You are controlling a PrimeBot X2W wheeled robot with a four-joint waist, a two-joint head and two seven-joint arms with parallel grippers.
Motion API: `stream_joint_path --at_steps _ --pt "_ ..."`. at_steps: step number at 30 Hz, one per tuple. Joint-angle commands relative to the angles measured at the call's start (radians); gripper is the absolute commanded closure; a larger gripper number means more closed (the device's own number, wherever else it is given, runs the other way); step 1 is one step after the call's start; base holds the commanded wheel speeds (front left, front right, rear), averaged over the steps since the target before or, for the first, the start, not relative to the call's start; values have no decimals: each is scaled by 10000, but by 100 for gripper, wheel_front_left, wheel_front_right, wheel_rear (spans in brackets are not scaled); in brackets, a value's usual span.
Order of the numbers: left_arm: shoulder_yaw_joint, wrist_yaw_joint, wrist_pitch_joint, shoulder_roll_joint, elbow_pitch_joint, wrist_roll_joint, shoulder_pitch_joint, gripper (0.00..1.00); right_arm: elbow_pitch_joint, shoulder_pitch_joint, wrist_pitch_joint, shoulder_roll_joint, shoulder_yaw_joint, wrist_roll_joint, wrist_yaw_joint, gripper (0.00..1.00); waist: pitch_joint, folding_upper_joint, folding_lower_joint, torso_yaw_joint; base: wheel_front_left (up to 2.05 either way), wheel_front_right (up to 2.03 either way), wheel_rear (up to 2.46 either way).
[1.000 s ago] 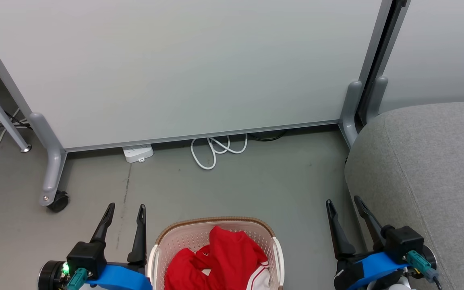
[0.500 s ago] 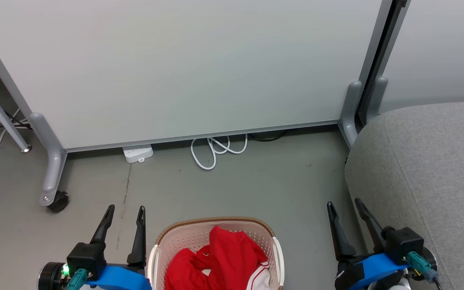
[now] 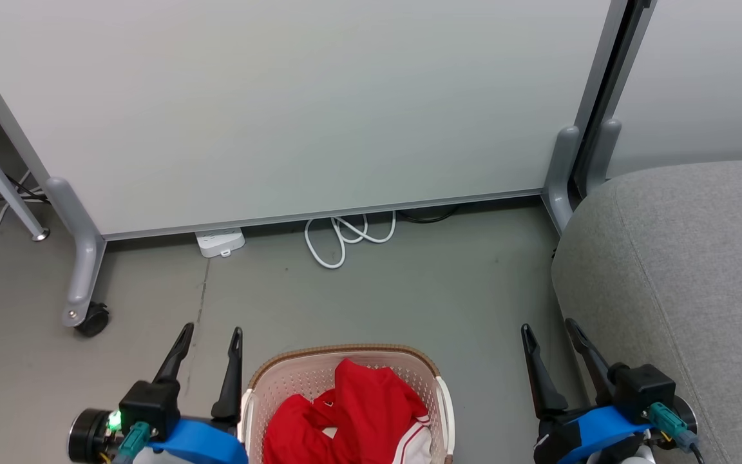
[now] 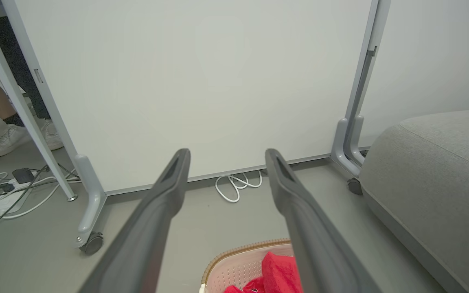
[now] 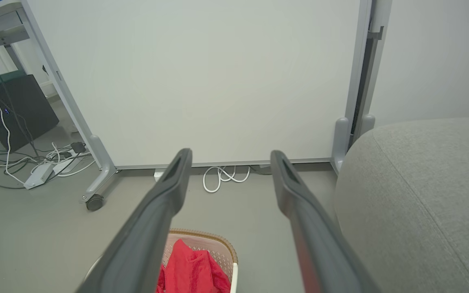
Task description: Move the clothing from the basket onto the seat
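On the floor [image 3: 377, 290] between left gripper [image 3: 212, 330] and right gripper [image 3: 547, 326], both spread wide and empty, cream perforated plastic basket [image 3: 345, 350] holds crumpled bright-red fabric clothing [image 3: 358, 406].

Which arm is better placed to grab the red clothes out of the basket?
Left, probably. The open left gripper sits right beside the basket of red clothes; the open right gripper stands farther off, by the couch seat.

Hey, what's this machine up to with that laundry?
Nothing is being handled yet. The red clothing lies in the basket on the floor. The left end effector and right end effector hang open and empty, one on each side of it. The grey seat, where the clothes should go, stands to the robot's right.
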Motion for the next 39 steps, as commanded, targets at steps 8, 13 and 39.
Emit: stream_joint_path --at_steps 8,13,39 --pt "-707 -437 -31 358 859 559 -1315 0 -2 -357 -56 -26 141 -47 -3 0 510 0 0 -226 0 0 0" --pt "-1245 -575 -31 616 1540 705 -2036 0 -116 -611 -56 -28 176 -91 -3 0 1106 0 0 -498 0 0 0" --pt "-5183 -650 -31 1863 4881 781 -5396 0 -1009 -2535 -54 -20 89 -310 -3 0 5018 0 0 -1515 0 0 0"
